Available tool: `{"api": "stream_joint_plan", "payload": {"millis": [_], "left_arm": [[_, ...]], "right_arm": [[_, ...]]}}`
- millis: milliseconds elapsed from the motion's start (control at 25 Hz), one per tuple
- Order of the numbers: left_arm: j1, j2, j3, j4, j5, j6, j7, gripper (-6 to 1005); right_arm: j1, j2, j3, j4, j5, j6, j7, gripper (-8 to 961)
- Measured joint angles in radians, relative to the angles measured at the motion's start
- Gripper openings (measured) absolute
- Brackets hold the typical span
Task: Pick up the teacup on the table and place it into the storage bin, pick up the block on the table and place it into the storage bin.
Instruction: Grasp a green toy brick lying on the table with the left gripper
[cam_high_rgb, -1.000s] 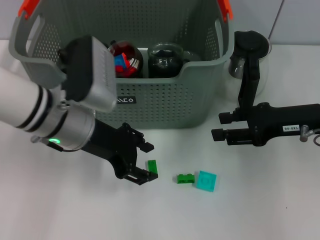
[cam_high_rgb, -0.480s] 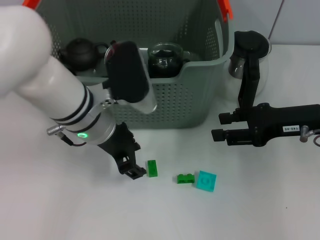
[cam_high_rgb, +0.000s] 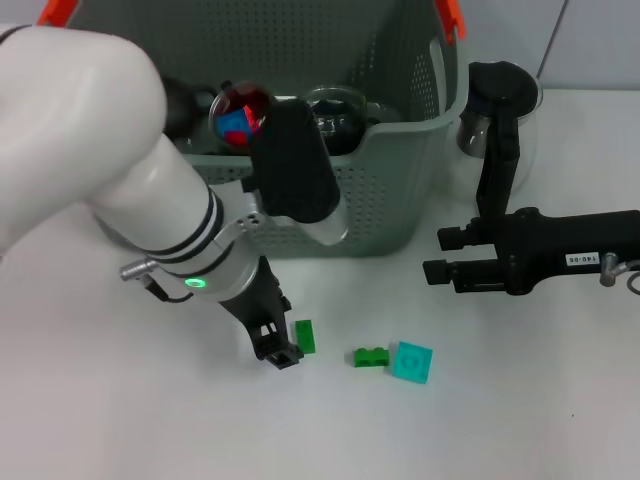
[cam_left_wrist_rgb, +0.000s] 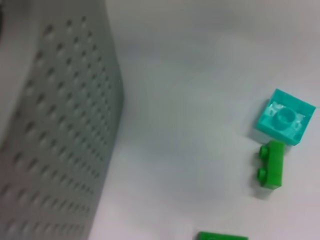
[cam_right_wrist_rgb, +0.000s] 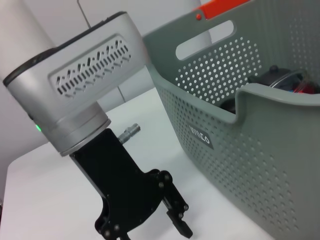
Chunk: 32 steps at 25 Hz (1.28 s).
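Observation:
A bright green block (cam_high_rgb: 304, 337) lies on the white table (cam_high_rgb: 120, 420), and its end shows in the left wrist view (cam_left_wrist_rgb: 222, 236). My left gripper (cam_high_rgb: 285, 350) is low over the table just left of that block, open, with nothing held; it also shows in the right wrist view (cam_right_wrist_rgb: 145, 230). A darker green block (cam_high_rgb: 371, 356) (cam_left_wrist_rgb: 271, 164) and a teal block (cam_high_rgb: 412, 361) (cam_left_wrist_rgb: 285, 116) lie side by side further right. The grey storage bin (cam_high_rgb: 380, 190) stands behind them. No teacup shows on the table. My right gripper (cam_high_rgb: 436, 254) is parked on the right, open.
A glass coffee pot (cam_high_rgb: 500, 105) stands right of the bin, behind my right arm. Inside the bin are a red and blue round object (cam_high_rgb: 240, 110) and a dark glass vessel (cam_high_rgb: 335, 112). My large white left arm (cam_high_rgb: 110, 170) covers the bin's left front.
My left arm has swung up and over the bin's left side and the wrist has turned, bringing the gripper steeper and closer beside the bright green block. The blocks and right arm have not moved.

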Motion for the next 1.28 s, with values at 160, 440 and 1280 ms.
{"api": "stream_joint_plan", "payload": {"millis": [160,440,1280], "left_arm": [[-0.005,0.000,0.034,0.000,0.001,-0.018,-0.025,590],[-0.014,0.000,0.086,-0.012,0.002,-0.055,-0.043,591],[-0.042,0.000,0.148,-0.074,0.020,-0.116,-0.066,535]], "right_arm": [[-0.002,0.000,0.000,0.000,-0.001,0.000,-0.004,644],[-0.009,0.000,0.000,0.000,0.000,-0.002,-0.005,644],[-0.014,0.001,0.000,0.000,-0.001,-0.004,-0.007,644]]}}
